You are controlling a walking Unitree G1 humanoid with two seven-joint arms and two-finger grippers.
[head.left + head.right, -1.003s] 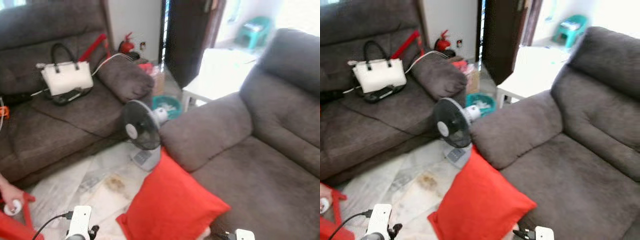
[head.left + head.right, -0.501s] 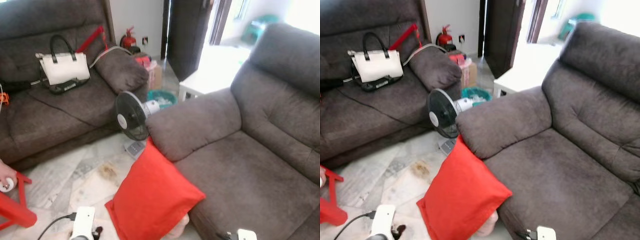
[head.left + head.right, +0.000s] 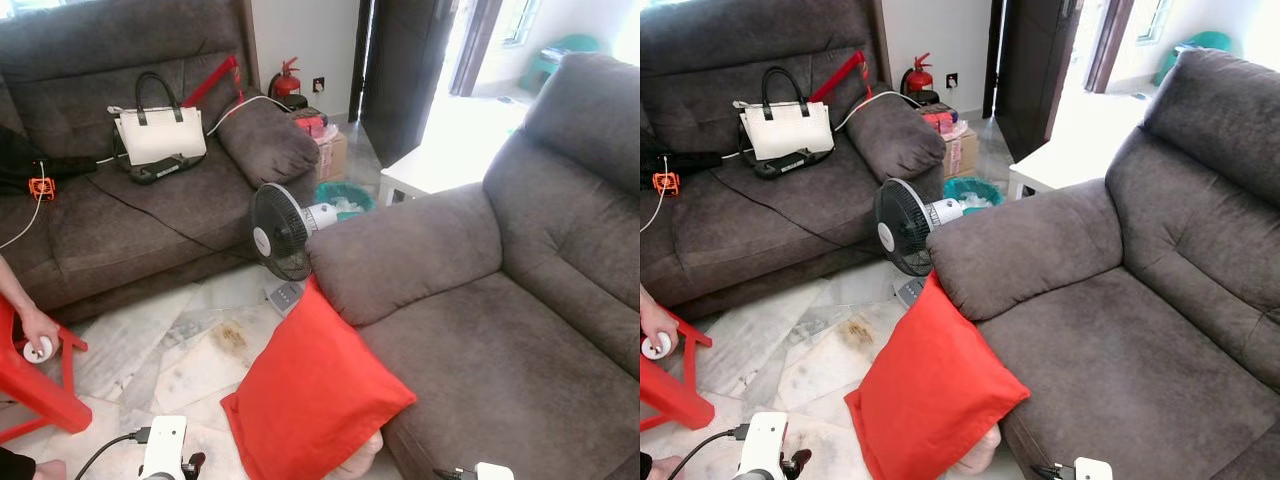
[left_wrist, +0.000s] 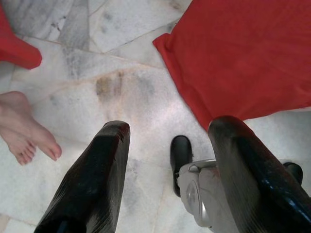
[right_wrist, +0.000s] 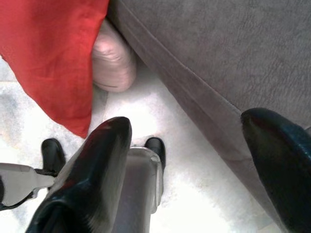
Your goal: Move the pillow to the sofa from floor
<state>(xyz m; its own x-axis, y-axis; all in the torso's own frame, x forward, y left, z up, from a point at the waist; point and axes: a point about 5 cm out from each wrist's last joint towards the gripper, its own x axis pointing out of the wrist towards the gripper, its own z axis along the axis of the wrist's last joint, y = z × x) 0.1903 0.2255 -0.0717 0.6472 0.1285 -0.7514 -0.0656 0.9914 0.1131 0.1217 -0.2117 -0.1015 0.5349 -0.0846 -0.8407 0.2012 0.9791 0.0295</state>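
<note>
Red pillow (image 3: 315, 395) leans on the sofa (image 3: 500, 330) at lower centre; left gripper (image 4: 167, 170) and right gripper (image 5: 187, 160) hang with jaws apart.

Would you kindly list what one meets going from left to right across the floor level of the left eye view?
Red stool with a person's hand on it → marble floor → standing fan → red pillow leaning against the sofa → grey sofa.

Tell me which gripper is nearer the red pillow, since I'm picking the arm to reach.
Too close to call. The left gripper and right gripper both hang open above the floor, either side of the red pillow's lower corner.
</note>
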